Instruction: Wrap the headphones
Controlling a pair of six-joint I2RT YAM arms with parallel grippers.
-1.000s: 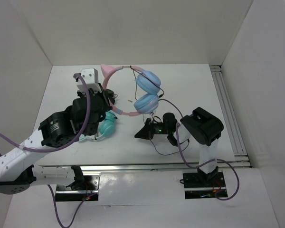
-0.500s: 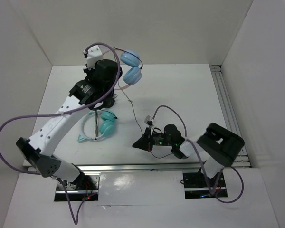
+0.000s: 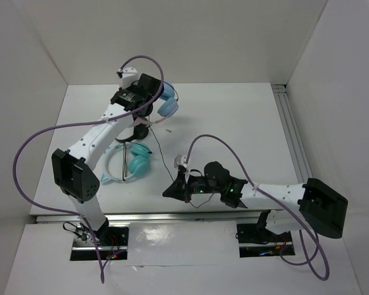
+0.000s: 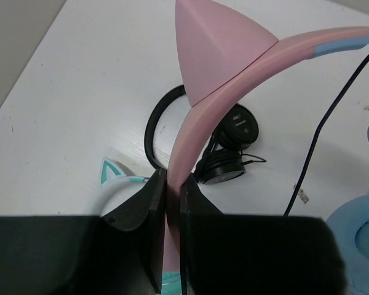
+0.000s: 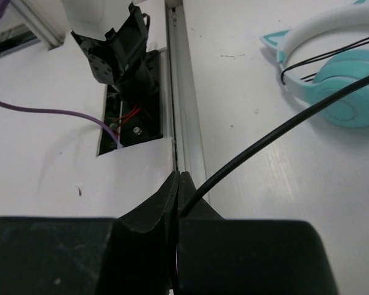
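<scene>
While the left gripper (image 4: 173, 190) clamps the headphones (image 4: 216, 55) by the pink headband (image 4: 200, 132) just ahead of its fingers, the right gripper (image 5: 178, 184) pinches their cable (image 5: 283, 131), stretched away forward, likely for winding.

The left arm (image 3: 95, 138) is stretched far out from its base, its dark elbow block low on the left and its long white link running up and to the right toward the back of the table. Its wrist is raised above the surface. The left gripper (image 4: 172, 184) is clamped tight, its two dark fingers (image 4: 150, 215) pressed flat on either side of the headphones (image 4: 215, 104) at the pink band.

The right arm (image 3: 277, 193) lies low, reaching leftward along the near edge with its elbow block out at the far right. The right gripper (image 5: 178, 181) points left and is fully closed, its tips pinching the cable (image 5: 277, 132).
</scene>
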